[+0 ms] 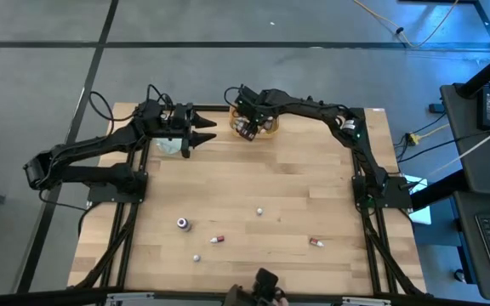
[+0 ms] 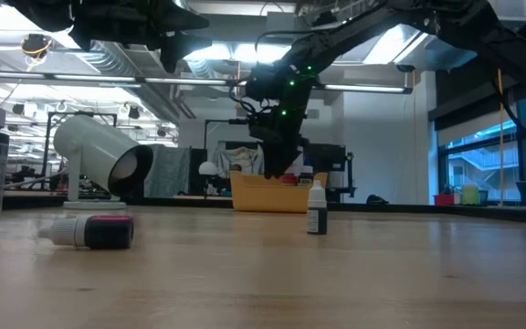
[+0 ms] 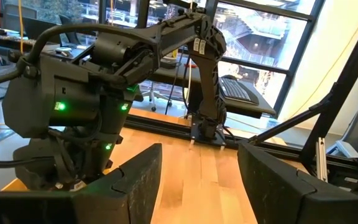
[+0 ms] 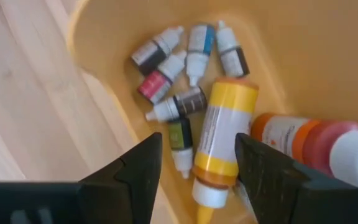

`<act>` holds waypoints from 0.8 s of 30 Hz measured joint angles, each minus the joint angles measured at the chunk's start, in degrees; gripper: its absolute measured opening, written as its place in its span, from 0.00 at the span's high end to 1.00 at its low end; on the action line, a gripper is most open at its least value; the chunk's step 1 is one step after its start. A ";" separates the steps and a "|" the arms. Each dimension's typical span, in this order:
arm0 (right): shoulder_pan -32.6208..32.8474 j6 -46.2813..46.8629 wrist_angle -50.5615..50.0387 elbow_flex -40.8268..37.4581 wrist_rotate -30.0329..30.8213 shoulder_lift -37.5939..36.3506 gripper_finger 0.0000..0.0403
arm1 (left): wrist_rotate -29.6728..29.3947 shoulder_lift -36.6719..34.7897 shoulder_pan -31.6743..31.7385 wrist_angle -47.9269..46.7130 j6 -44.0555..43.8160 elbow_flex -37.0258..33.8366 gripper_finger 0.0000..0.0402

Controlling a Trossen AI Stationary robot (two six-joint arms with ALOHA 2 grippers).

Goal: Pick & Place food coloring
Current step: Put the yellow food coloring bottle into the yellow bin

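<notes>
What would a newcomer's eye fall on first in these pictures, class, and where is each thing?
First, the right gripper hanging open over the orange bin at the table's far edge, where small dropper bottles lie heaped beside a bigger yellow bottle. Next, the left gripper, open and empty, waits near the white cup. Last, a few stray bottles dot the near half of the table.

Bright ceiling strip lights [image 2: 245, 80] and window [image 3: 260, 37] glare; blurred near bottle [image 2: 88, 231], soft wrist foregrounds.
</notes>
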 joint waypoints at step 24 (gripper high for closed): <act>0.92 -10.02 -1.39 -0.04 6.45 0.98 0.29 | -0.03 0.02 -0.02 -0.04 -0.07 0.00 0.49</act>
